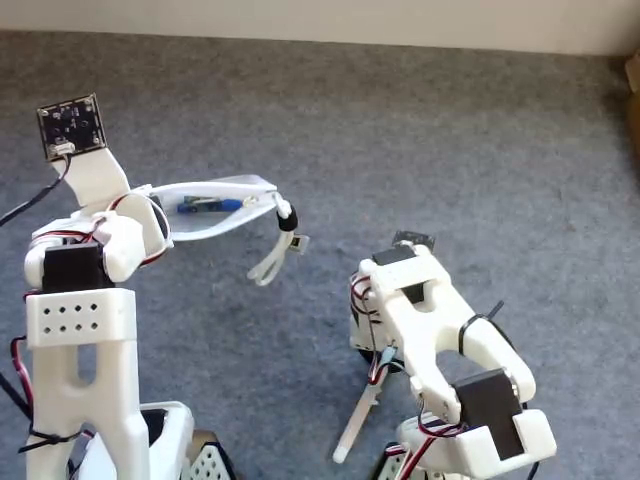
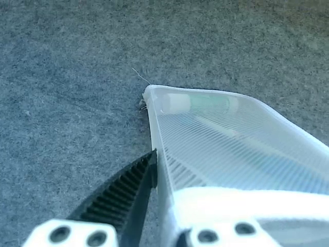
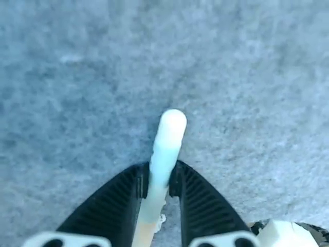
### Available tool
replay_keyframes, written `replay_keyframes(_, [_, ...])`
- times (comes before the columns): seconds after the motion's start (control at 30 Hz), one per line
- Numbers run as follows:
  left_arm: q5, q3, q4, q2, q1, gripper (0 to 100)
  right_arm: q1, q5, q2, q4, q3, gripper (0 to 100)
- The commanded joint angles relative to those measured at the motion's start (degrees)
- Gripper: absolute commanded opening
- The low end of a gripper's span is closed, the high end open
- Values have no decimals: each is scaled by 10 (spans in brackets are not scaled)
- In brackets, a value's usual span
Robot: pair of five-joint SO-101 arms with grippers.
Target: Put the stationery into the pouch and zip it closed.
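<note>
The grey carpeted surface (image 1: 450, 130) lies under everything. The largest of the task's things, the translucent pouch (image 1: 225, 218), is at its left side, with one end pinched between the jaws of my left gripper (image 2: 157, 172) and the rest reaching toward the middle. I cannot tell whether its far end rests on the surface. My right gripper (image 3: 159, 172) is clamped narrow on a white pen (image 3: 167, 139), low near the front edge and well apart from the pouch, with the tip pointing down and away from the pouch mouth. The main risk, as I judge it, is the soft pouch: held by one end only, its mouth may sag or fold shut, so the pen could jab the wall and push the pouch out of my left grip. The pen could also swivel in my right grip, since it is held near one end. A blue item (image 1: 210, 205) already lies inside. The white strap (image 1: 268, 262) dangling off the zipper end hangs near the path the pen must take — it could snag.
</note>
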Motion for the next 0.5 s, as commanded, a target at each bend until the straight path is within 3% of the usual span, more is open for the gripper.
replay_keyframes(0.0, [-5, -1, -13, -13, 0, 34, 4, -1, -5, -15, -29, 15])
replay_keyframes(0.37, [-5, -1, -12, -13, 0, 34, 4, 1, -8, -10, -31, 4])
replay_keyframes(0.47, [-5, -1, -12, -13, 0, 34, 4, 36, -39, 10, -34, 4])
